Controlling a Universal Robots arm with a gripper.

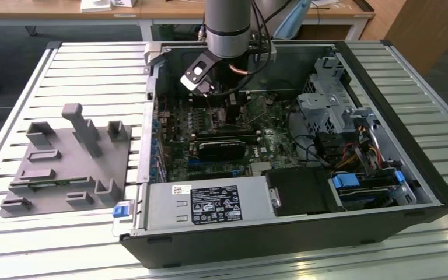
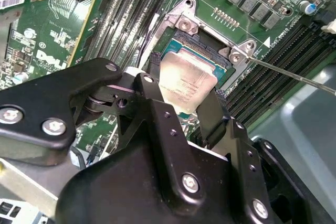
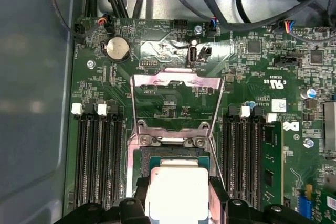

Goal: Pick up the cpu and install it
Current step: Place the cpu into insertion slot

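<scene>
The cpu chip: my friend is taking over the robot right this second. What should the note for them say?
Gripper: shut on the cpu, with fingers on two opposite edges.
Where: the cpu hangs over the open socket on the motherboard, inside the computer case. The socket's metal load plate is flipped up.
Done: the cpu is picked up and at the socket.
Left: the cpu is not yet released and the load plate is not closed. It cannot be told whether the cpu touches the socket.
</scene>
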